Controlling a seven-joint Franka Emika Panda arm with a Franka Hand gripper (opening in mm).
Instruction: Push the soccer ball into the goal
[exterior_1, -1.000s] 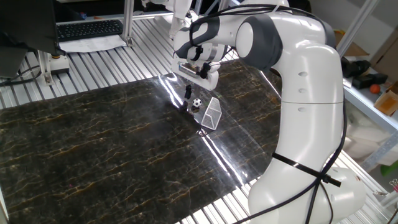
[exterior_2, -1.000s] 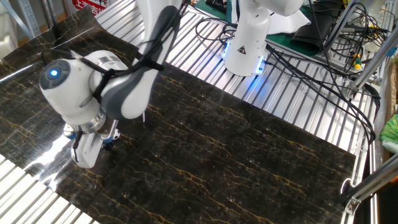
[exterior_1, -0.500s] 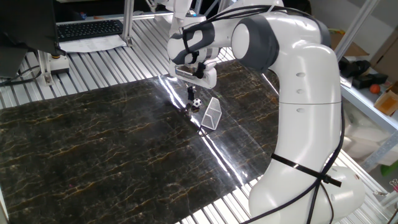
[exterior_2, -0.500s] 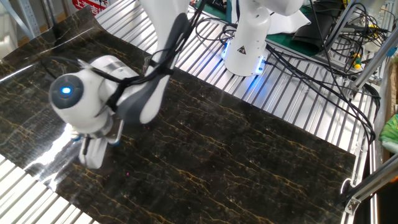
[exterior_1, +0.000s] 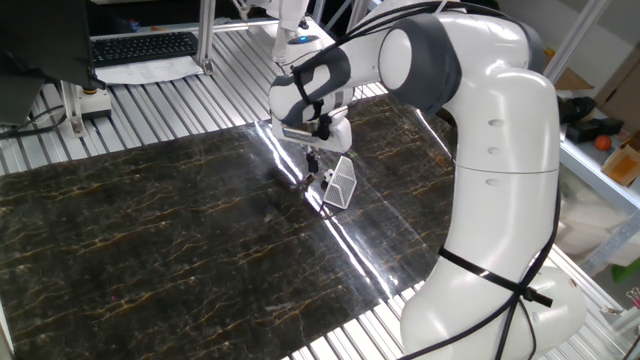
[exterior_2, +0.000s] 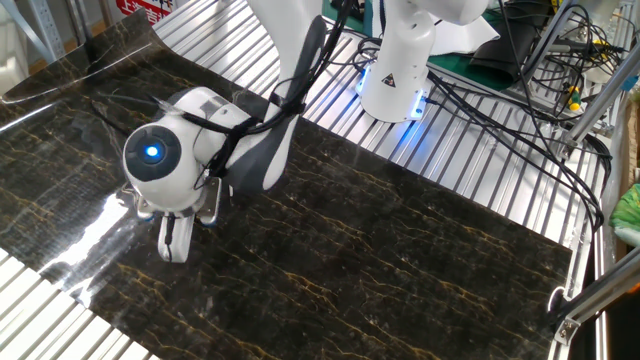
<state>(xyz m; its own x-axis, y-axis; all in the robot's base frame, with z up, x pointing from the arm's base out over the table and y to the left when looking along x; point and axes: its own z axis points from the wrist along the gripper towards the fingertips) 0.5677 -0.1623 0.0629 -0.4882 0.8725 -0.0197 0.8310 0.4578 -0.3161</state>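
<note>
- One gripper points down at the dark marbled table, near its far edge, fingers together with nothing between them.
- One goal, white-framed with pale mesh, sits just beside the fingertips on the side toward the arm's base.
- The soccer ball shows between the fingertips and the goal, at the goal's mouth.
- From the other fixed view, the arm's wrist hides goal and ball alike.
</note>
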